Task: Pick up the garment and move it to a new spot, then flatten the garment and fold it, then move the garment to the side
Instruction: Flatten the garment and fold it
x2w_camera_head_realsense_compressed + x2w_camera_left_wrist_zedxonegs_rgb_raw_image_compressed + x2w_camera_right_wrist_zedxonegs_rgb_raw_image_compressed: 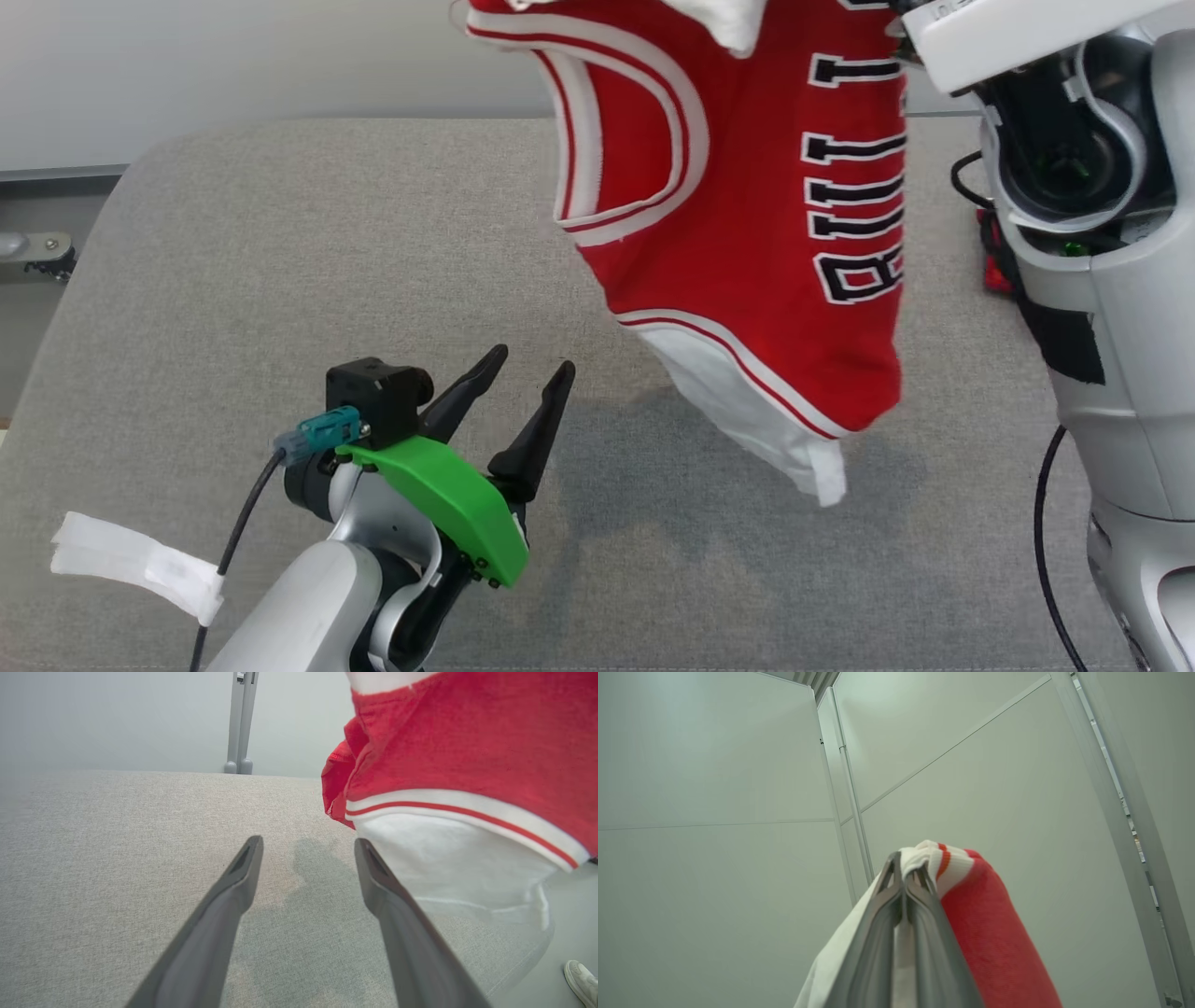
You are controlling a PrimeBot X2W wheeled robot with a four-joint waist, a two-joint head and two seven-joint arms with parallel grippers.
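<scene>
item: red basketball jersey (747,233), white trim, black lettering. we find it hanging over the grey fabric worktop (280,261), long axis roughly 12 to 6 o'clock in the head view, white lower corner lowest and seemingly just off the surface.
holder: right gripper (906,863), clenched on a bunched white-and-red edge at the top.
left gripper (532,359): released, fingers spread, well above the worktop. in its wrist view the hanging end lies at 2 o'clock, near, not touching.
we judge the left arm nearer the free end.
</scene>
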